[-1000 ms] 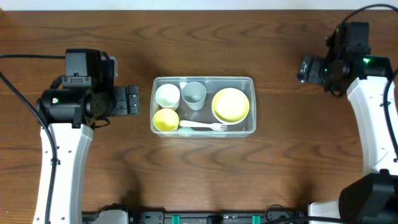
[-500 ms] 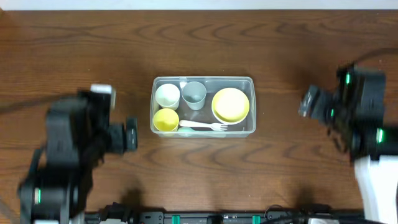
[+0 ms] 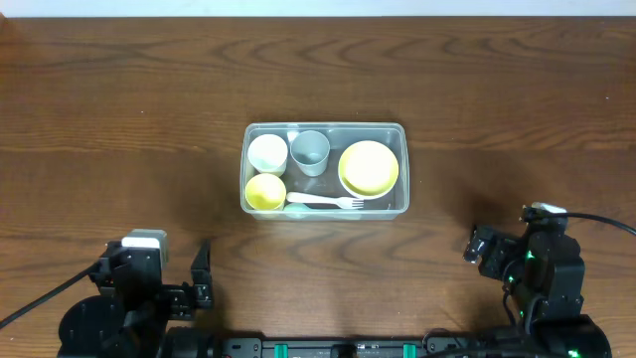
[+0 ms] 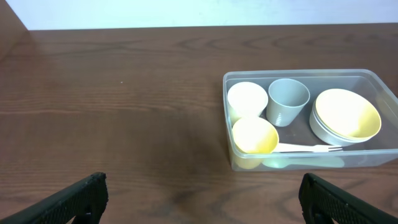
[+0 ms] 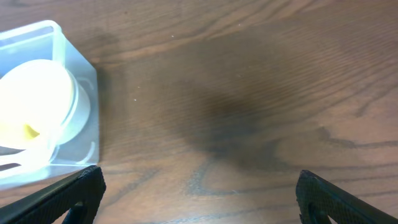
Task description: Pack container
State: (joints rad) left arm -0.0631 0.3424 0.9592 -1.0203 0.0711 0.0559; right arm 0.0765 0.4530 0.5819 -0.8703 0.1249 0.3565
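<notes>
The container (image 3: 324, 125), a clear rectangular tub, sits in the middle of the table. It holds a white bowl (image 3: 267, 152), a grey cup (image 3: 310, 151), a small yellow bowl (image 3: 265, 192), a larger yellow bowl (image 3: 369, 167) stacked on a white one, and a white fork (image 3: 323, 202). My left gripper (image 3: 203, 270) is high at the near left, well away from the tub. In the left wrist view the container (image 4: 292, 73) lies ahead on the right and the left gripper (image 4: 202, 205) is open and empty. My right gripper (image 3: 481, 244) is at the near right; it (image 5: 199, 202) is open and empty, with the container's corner (image 5: 53, 28) at the far left.
Bare brown wood table (image 3: 119, 119) surrounds the tub on all sides. Both arm bases and a black rail (image 3: 328, 348) line the near edge. A pale wall strip (image 4: 186, 12) borders the far edge.
Both arms have drawn back from either side of the container to the table's near edge. Both grippers stayed open. The container and its contents have not moved.
</notes>
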